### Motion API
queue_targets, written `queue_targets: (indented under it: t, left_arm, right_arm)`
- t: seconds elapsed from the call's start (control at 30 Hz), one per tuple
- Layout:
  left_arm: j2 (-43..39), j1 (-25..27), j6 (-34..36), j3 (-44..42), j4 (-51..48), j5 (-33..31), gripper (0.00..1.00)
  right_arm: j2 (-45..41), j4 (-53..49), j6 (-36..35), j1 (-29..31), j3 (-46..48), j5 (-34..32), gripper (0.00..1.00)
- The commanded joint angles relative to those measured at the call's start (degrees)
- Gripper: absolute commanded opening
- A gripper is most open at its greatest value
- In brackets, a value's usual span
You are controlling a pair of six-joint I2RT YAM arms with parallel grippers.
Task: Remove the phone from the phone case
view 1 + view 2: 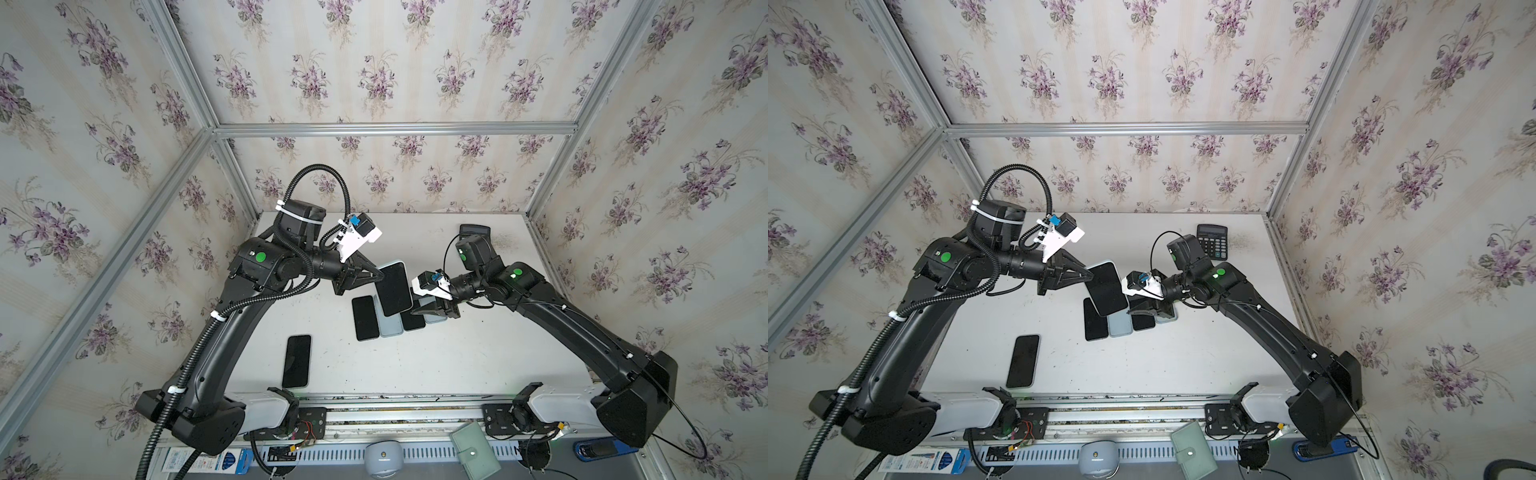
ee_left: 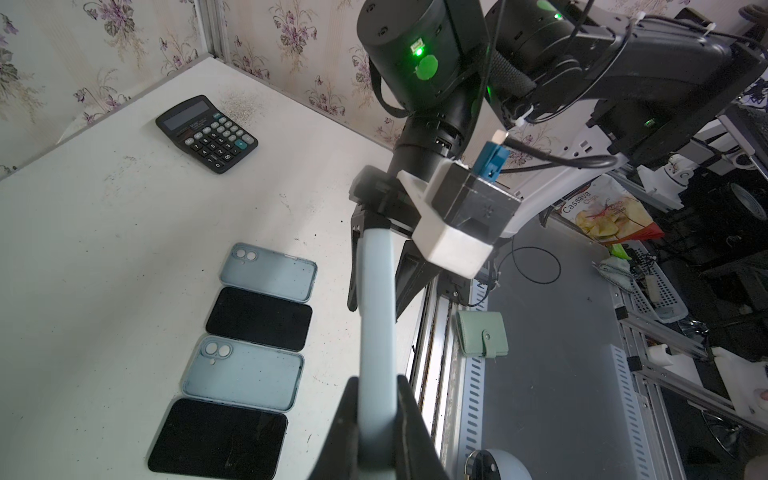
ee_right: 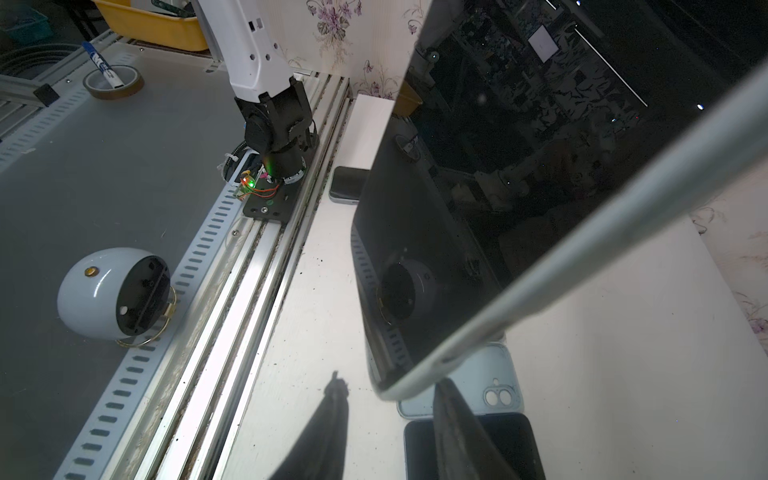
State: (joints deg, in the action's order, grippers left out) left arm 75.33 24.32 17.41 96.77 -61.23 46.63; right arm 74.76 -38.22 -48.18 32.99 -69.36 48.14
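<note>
The phone (image 1: 392,289) (image 1: 1106,289), black screen up and tilted, hangs above the middle of the table in its pale blue phone case (image 2: 376,311) (image 3: 582,232). My left gripper (image 1: 380,276) (image 1: 1090,275) (image 2: 376,386) is shut on the cased phone's far-left edge, with the case rim pinched between both fingers. My right gripper (image 1: 415,309) (image 1: 1133,305) (image 3: 388,378) stands open at the phone's near-right corner. That corner sits between its fingers: one fingertip (image 3: 442,380) meets the case rim, while the other stays apart from it.
Under the held phone, two empty blue cases (image 2: 270,274) (image 2: 245,374) and two bare phones (image 2: 259,318) (image 2: 218,438) lie in a row. Another phone (image 1: 297,361) lies front left. A calculator (image 1: 1212,241) sits back right. A green wallet (image 1: 473,453) lies beyond the front rail.
</note>
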Motion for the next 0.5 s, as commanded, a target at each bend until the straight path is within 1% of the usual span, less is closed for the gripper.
queue_targets:
  t: [0.0, 0.07, 0.2, 0.33, 0.47]
  left_arm:
    - [0.08, 0.03, 0.78, 0.69, 1.47, 1.64, 0.00]
    - [0.24, 0.02, 0.78, 0.70, 1.47, 1.39, 0.00]
    - [0.34, 0.03, 0.79, 0.95, 1.47, 1.61, 0.00]
    - [0.47, 0.10, 0.77, 1.13, 1.47, 1.54, 0.00]
    - [0.47, 0.12, 0.78, 1.20, 1.47, 1.53, 0.00]
  right_arm:
    - [0.13, 0.33, 0.81, 0.15, -1.13, 2.05, 0.37]
    - [0.27, 0.34, 0.81, 0.36, -1.12, 2.05, 0.35]
    - [0.62, -0.02, 0.90, 0.59, -1.22, 2.48, 0.27]
    - [0.80, -0.36, 0.82, 0.89, -1.15, 2.49, 0.25]
    - [0.70, -0.60, 0.48, 0.91, -0.74, 2.40, 0.21]
